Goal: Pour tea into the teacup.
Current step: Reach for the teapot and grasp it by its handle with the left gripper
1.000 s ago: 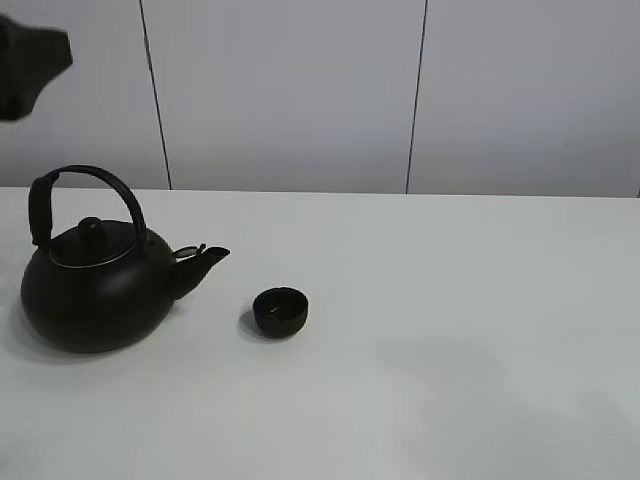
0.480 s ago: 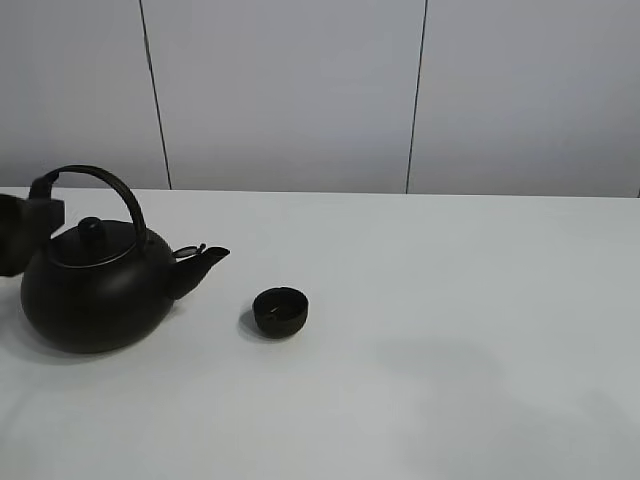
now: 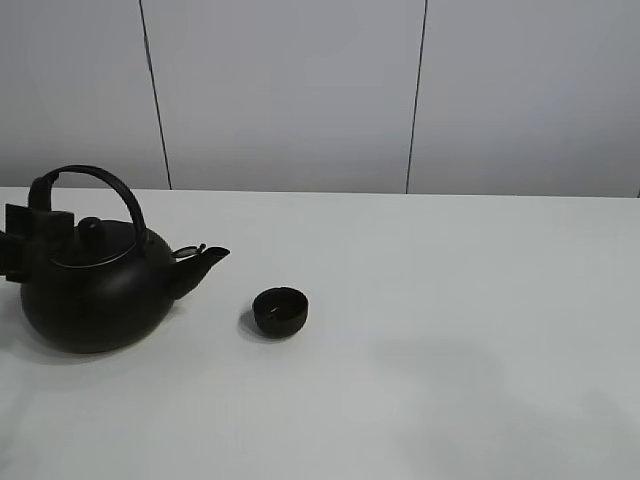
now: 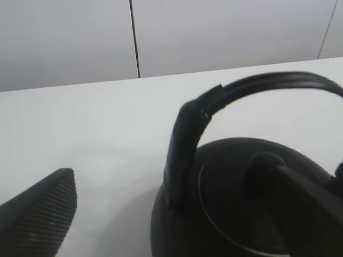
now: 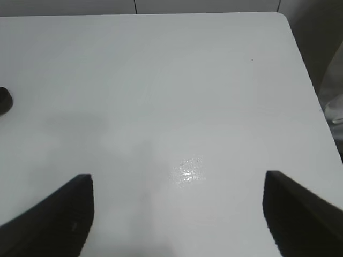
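Note:
The big black kettle (image 3: 95,295) stands at the table's left, its spout toward the small black teacup (image 3: 280,311), which sits apart to its right. My left gripper (image 3: 28,240) is open at the rear end of the kettle's arched handle (image 3: 100,178). In the left wrist view its fingers (image 4: 40,214) stand wide on either side of the handle's rear post (image 4: 182,150), not touching it, above the kettle (image 4: 225,214). My right gripper (image 5: 177,214) is open and empty over bare table, out of the high view. The teacup (image 5: 4,100) shows at that view's edge.
The white table (image 3: 450,300) runs back to a grey panelled wall (image 3: 300,90). The table's right edge and rounded corner (image 5: 303,69) show in the right wrist view.
My left gripper has come down from the upper left to the rear end of the kettle's handle. The kettle and teacup have not moved.

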{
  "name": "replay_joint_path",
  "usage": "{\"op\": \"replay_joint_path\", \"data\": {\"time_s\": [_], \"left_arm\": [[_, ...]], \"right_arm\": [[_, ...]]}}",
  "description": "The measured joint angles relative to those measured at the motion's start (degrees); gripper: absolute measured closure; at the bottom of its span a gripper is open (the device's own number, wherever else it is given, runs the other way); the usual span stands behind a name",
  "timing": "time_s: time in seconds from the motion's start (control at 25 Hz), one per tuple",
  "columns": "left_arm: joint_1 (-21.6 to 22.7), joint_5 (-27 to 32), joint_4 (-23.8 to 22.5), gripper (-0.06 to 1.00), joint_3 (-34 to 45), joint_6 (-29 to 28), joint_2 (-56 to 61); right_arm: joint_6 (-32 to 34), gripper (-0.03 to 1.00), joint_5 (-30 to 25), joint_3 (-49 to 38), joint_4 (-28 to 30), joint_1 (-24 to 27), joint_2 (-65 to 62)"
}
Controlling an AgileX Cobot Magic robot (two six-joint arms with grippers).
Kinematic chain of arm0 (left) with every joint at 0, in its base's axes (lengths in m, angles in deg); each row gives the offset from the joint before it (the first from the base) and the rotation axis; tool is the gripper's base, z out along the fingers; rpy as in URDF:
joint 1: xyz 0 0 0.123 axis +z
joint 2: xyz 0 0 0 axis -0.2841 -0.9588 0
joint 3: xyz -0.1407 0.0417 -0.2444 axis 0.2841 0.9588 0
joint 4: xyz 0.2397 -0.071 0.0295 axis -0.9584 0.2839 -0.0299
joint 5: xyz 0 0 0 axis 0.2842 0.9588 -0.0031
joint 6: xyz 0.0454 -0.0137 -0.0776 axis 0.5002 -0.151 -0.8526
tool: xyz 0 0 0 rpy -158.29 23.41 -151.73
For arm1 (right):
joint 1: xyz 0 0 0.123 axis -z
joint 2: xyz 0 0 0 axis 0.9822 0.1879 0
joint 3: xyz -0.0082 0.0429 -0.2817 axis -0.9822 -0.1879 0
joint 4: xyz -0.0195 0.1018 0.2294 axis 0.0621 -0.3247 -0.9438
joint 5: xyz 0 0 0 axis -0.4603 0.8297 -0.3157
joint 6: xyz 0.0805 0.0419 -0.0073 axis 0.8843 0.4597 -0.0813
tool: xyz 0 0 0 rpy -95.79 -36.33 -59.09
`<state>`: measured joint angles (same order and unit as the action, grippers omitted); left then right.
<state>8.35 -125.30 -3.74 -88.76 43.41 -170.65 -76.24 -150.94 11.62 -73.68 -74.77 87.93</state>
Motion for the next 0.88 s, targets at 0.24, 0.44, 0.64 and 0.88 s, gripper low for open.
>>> {"op": "replay_joint_path", "data": {"time_s": [0.24,0.44,0.64,0.88], "left_arm": [[2.2,-0.1,-0.3,0.25,-1.6,0.0,0.0],[3.0,-0.4,-1.5,0.25,-3.0,0.0,-1.2],[3.2,-0.5,-2.9,0.25,-6.0,0.0,-6.0],[3.2,-0.5,-3.4,0.25,-8.7,0.0,-7.0]], "right_arm": [[0.0,0.38,0.0,0.0,0.0,0.0,0.0],[0.0,0.38,0.0,0.0,0.0,0.0,0.0],[0.0,0.38,0.0,0.0,0.0,0.0,0.0],[0.0,0.38,0.0,0.0,0.0,0.0,0.0]]}}
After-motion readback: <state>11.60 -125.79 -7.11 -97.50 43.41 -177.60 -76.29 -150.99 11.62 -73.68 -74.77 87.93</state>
